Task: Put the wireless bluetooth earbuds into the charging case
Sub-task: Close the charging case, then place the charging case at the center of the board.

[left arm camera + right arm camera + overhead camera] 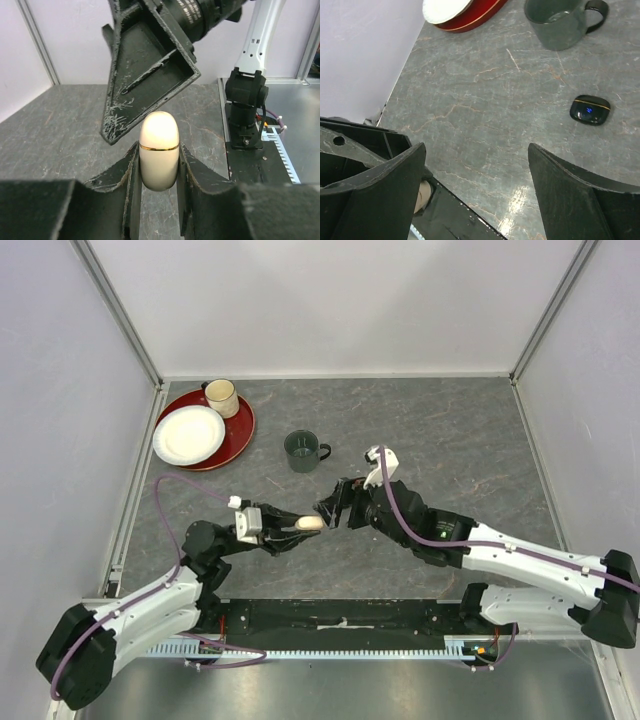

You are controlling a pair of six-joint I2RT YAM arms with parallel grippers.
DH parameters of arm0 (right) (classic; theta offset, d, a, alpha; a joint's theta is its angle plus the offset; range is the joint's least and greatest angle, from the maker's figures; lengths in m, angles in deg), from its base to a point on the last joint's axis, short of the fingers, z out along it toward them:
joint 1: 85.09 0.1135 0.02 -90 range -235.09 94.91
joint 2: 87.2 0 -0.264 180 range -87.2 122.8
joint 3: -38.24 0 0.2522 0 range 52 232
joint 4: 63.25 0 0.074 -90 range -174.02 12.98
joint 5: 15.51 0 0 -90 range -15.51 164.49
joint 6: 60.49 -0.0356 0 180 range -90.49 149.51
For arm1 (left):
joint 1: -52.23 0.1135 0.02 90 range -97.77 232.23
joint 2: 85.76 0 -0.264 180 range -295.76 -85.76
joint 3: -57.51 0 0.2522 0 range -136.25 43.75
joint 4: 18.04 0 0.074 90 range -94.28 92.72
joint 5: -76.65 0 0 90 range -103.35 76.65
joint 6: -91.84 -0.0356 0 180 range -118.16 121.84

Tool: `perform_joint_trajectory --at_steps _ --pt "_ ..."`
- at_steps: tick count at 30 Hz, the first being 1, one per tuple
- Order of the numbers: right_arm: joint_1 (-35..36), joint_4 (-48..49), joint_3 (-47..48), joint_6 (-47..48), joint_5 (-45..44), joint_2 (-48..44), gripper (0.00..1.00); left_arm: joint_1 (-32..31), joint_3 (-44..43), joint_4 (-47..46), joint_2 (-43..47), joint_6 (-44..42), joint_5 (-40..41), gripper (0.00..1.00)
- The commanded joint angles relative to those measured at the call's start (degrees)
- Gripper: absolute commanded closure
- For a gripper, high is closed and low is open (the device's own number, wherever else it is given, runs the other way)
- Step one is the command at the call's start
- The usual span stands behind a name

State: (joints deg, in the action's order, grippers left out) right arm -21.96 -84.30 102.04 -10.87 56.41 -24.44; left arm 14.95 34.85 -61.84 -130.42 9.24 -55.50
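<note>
My left gripper point(158, 146) is shut on a cream, egg-shaped charging case point(159, 150) with a gold seam line, held closed above the table; it also shows in the top view point(309, 523). My right gripper point(476, 150) is open and empty, its fingers point(145, 65) just above and beyond the cream case, tips nearly meeting the left gripper point(300, 524) in the top view. A closed black charging case point(590, 110) with a blue light lies on the table near the green mug point(562, 20). No earbuds show in any view.
The green mug point(303, 450) stands mid-table. A red plate point(240, 430) at the back left carries a white plate point(188, 434) and a cream mug point(221, 397). Walls and metal frame posts enclose the table.
</note>
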Motion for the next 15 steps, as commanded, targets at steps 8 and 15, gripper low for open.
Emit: perform_joint_trajectory --at_steps 8,15 --pt "0.3 -5.9 -11.1 -14.0 -25.1 -13.3 0.09 0.1 -14.5 20.9 -11.0 15.2 13.5 0.98" --pt "0.2 -9.8 -15.3 -16.7 -29.5 -22.4 0.09 0.1 -16.1 18.0 -30.3 33.8 13.5 0.98"
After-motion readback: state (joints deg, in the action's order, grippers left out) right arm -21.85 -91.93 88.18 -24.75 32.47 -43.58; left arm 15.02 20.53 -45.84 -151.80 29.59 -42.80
